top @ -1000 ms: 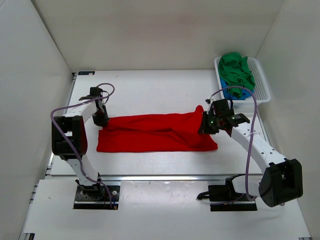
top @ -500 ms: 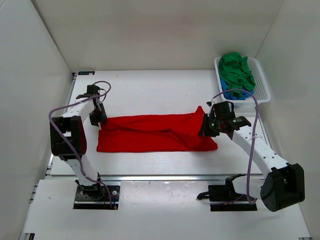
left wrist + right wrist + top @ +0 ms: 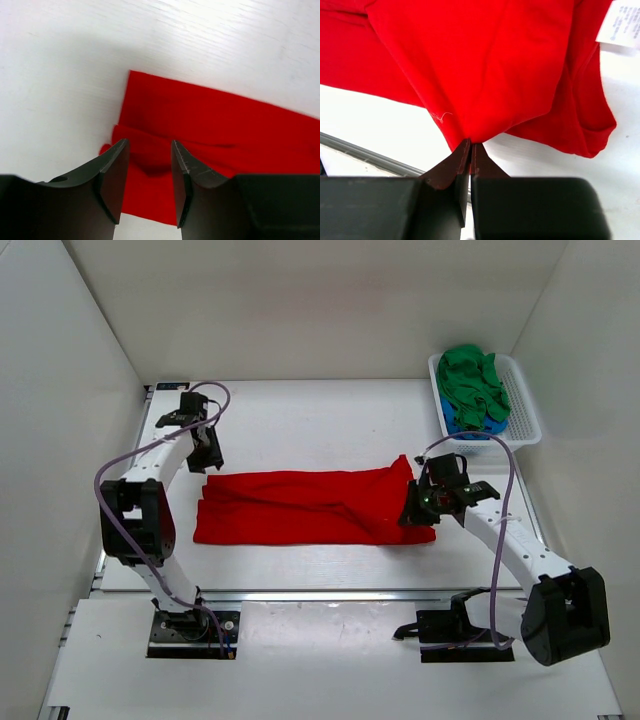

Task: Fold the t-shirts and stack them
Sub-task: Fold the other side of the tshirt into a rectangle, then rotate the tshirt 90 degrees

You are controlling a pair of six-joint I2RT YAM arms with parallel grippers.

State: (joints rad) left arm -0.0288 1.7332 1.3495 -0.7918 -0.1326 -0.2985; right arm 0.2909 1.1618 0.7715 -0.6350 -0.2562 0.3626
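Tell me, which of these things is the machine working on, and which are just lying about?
Part of the job: red t-shirt, pinched by the right gripper; green t-shirt and blue t-shirt, lying in the white basket.
Just lying about: white basket, table.

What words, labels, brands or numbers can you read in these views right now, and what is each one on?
White tag at the edge of the red t-shirt, right wrist view: lines of small print, too blurred to read.
No other text, brand or number shows, on the basket or elsewhere.
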